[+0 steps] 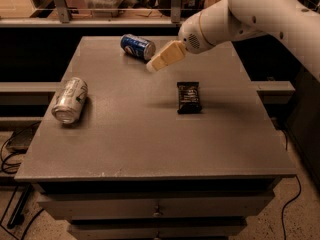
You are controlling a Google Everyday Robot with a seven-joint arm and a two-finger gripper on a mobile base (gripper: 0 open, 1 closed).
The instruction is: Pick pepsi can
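The pepsi can [137,46] is blue with a round logo and lies on its side near the far edge of the grey table [150,149]. My gripper [161,59], cream-coloured at the end of the white arm [250,14], hangs just to the right of the can and a little nearer to me. It is beside the can, not around it, and holds nothing that I can see.
A silver-white can with green marks [69,100] lies on its side at the table's left. A dark snack packet [189,97] lies right of centre. A counter with a glass rail [115,4] runs behind the table. Drawers [157,209] sit under the front edge.
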